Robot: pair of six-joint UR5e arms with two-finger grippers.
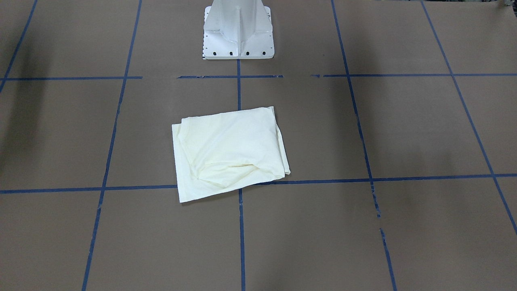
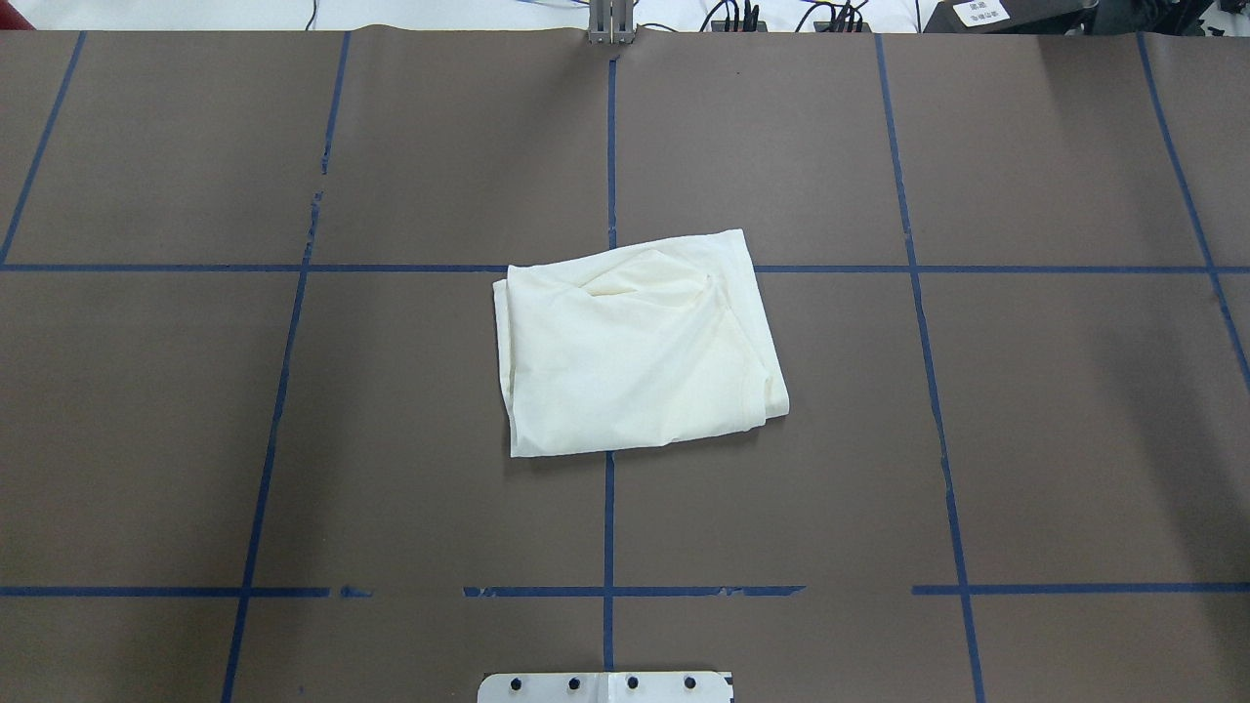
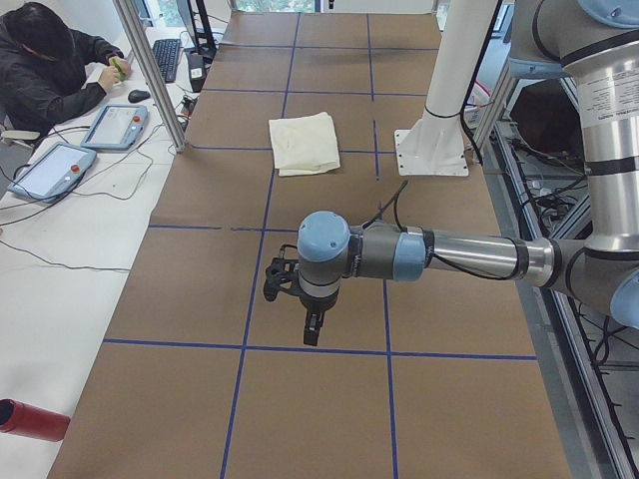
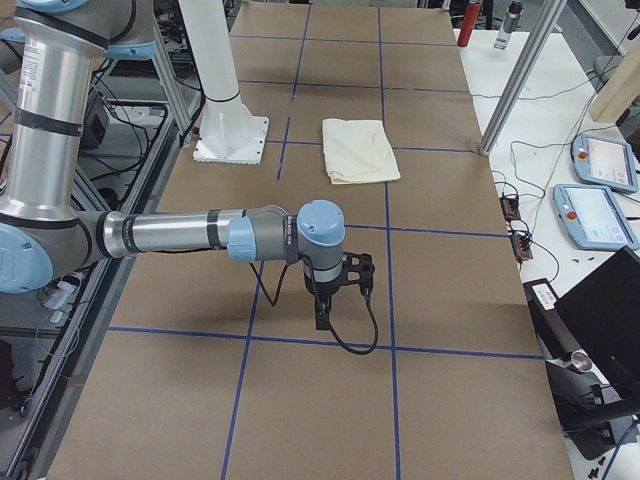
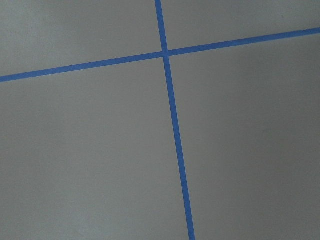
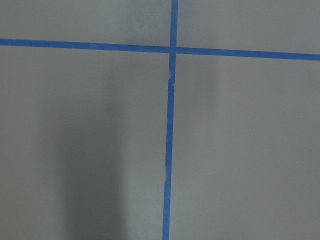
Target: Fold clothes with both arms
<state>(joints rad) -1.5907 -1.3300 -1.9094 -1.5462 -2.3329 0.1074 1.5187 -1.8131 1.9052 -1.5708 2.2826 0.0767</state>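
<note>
Frankly, you cannot tell from these views whether the left gripper [image 3: 312, 324] or the right gripper [image 4: 322, 312] is wide or narrow. Each hangs fingers-down over bare table [image 2: 195, 439], well apart from the shirt [image 2: 635, 347], and nothing shows in either. Both wrist views show only blue tape lines.

The shirt lies near the table's middle, a little out from the base mount [image 1: 238, 32]. It is folded to a rough rectangle, plain cream side up. Its long axis runs across the table, left to right, slightly skewed to the grid, with a curved seam at its right end.

You are likely at the finish. If you want another fold, bring both grippers in to the short edges and mind the pucker along the far edge.
</note>
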